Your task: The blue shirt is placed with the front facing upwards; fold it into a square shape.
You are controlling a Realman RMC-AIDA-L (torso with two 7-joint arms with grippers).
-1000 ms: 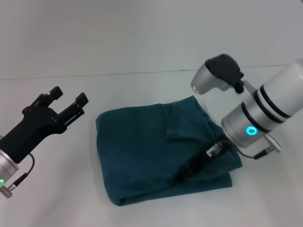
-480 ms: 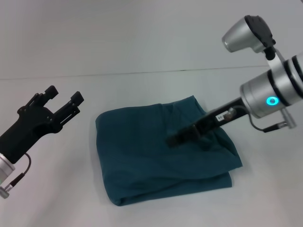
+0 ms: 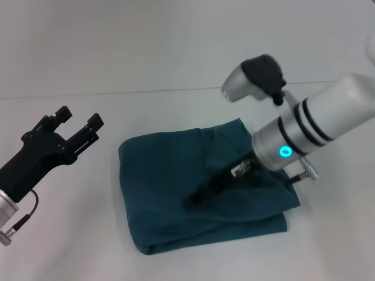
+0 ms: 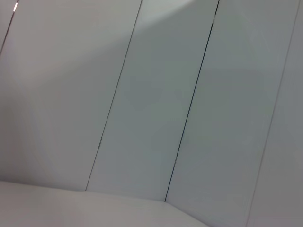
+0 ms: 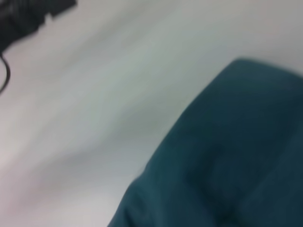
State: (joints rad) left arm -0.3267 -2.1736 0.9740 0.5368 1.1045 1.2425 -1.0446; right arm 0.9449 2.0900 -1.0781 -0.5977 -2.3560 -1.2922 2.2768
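My right gripper (image 3: 196,198), its opening impossible to judge, hangs over the folded blue shirt (image 3: 170,193) at centre frame; my left gripper (image 3: 79,126) waits wide at left.

right gripper (image 3: 196,198) | swung back down | low over blue shirt (image 3: 158,199) centre

A plain white tabletop (image 3: 70,246) runs back to a pale grey wall (image 3: 146,41). Farther up, the wall is flat panels (image 4: 151,118) split by thin dark seams, lit softly but unevenly.
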